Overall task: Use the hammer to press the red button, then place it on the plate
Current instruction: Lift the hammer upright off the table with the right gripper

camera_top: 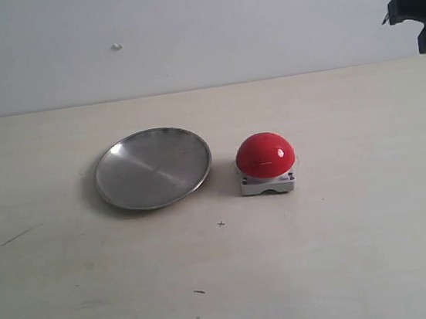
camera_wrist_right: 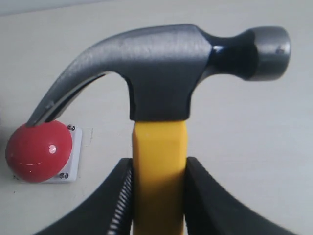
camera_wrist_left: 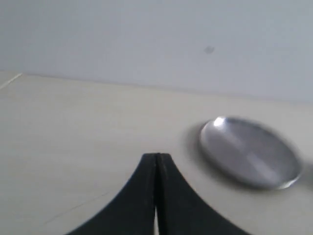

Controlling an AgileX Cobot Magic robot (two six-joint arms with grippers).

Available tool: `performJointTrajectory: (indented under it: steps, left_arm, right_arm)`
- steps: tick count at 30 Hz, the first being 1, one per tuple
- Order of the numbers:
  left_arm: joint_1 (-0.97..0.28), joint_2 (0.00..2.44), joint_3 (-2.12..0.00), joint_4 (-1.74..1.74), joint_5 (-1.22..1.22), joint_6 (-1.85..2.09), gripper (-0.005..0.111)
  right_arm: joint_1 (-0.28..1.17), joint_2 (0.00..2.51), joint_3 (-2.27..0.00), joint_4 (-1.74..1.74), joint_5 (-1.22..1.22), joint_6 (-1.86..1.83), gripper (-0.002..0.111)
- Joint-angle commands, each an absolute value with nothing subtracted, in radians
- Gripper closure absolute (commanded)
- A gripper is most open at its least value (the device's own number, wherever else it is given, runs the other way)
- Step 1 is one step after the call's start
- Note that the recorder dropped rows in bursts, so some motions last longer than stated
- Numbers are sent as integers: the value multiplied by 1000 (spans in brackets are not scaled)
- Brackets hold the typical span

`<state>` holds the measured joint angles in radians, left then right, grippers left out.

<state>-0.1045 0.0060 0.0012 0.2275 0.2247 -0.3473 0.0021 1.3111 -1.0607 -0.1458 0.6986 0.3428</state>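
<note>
Since the red button [camera_top: 264, 155] by the plate [camera_top: 153, 168] on the table [camera_top: 366, 265] needs pressing first, my right end effector [camera_wrist_right: 159, 169] clenches the hammer [camera_wrist_right: 161, 73] upright, raised off to the button's right; left end effector [camera_wrist_left: 156, 164] closed, empty.

Soft even light — the plate [camera_top: 152, 169] glares, blurred in the left wrist view.

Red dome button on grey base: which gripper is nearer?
Right, likely. The right gripper, holding the yellow-handled claw hammer, has the red button ahead; the left gripper sees only the round silver metal plate.
</note>
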Motion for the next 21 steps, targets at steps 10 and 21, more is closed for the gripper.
performJointTrajectory:
  steps: [10,21]
  left_arm:
    - [-110,0,0,47,-183,-602,107]
    - [-110,93,-92,511,-561,-1139,107]
  right_arm:
    - [5,1092,-970,-59,648,177,108]
    - [5,1084,-968,147,578,20,108]
